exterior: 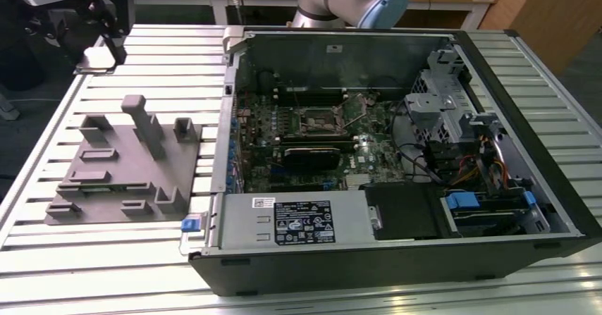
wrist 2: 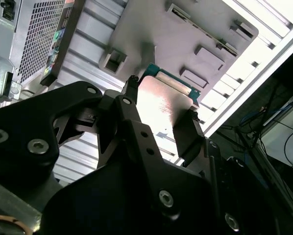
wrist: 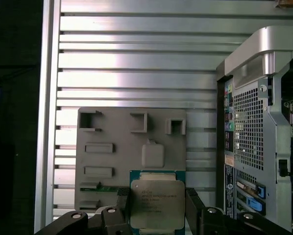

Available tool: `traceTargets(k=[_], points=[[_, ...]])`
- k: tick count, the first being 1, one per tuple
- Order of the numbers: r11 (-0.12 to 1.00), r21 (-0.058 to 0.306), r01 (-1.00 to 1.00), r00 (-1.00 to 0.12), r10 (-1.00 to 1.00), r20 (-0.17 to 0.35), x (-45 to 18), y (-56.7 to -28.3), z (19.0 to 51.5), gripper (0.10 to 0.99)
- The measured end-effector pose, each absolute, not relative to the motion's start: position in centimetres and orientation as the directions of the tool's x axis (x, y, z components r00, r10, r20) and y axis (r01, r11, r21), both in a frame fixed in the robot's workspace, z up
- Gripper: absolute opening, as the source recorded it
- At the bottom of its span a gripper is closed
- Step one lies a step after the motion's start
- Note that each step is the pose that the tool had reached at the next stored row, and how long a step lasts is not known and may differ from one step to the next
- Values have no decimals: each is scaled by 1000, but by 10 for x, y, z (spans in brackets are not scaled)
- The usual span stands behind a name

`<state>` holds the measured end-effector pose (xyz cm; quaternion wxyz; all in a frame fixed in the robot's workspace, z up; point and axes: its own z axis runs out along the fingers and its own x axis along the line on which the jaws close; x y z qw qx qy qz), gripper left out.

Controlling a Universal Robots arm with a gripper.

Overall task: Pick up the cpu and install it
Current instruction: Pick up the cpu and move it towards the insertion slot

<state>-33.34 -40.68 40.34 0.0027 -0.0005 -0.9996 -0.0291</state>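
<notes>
1. Fingers (wrist: pixel 123 199) of the claw (wrist: pixel 156 213) press on two opposite edges of the cpu (wrist: pixel 156 200); we see the claw mostly open and holding it.
2. In the first wrist view the cpu's silver top faces the camera, with a green rim showing around it.
3. In the second wrist view the cpu (wrist 2: pixel 158 110) sits between the tips of the claw (wrist 2: pixel 162 98), its face glaring with reflected light and a green edge at its far end.
4. We see the cpu held in the air, apart from the grey fixture (wrist: pixel 132 147) and the slotted table (wrist: pixel 136 63) beyond it.
5. In the exterior view the fixture (exterior: pixel 123 167) lies on the table (exterior: pixel 84 258) at the exterior view's left, just beside an open computer case (exterior: pixel 376 269) at the exterior view's right.
6. Inside the case we see the board (exterior: pixel 282 118) lying flat.
7. At the far side of the table, behind the case, we see the arm (exterior: pixel 348 1).
8. In the first wrist view the case (wrist: pixel 249 122) stands just beside the fixture, its perforated back panel towards the camera.
</notes>
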Motion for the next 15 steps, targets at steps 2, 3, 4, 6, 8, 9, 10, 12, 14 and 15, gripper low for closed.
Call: traceTargets(k=[2, 3, 4, 6, 8, 9, 10, 12, 14, 15], points=[[998, 58, 1, -1000, 1, 5, -331, -407, 403, 537], [998, 58, 1, -1000, 1, 5, -330, -407, 403, 537], [998, 58, 1, -1000, 1, 5, -329, -407, 403, 537], [998, 58, 1, -1000, 1, 5, -326, -407, 403, 537], [998, 58, 1, -1000, 1, 5, -324, -407, 403, 537], [998, 58, 1, -1000, 1, 5, -323, -407, 403, 537], [998, 58, 1, -1000, 1, 5, -321, -407, 403, 537], [998, 58, 1, -1000, 1, 5, -319, -407, 403, 537], [998, 58, 1, -1000, 1, 5, -316, -407, 403, 537], [998, 58, 1, -1000, 1, 5, -315, -407, 403, 537]])
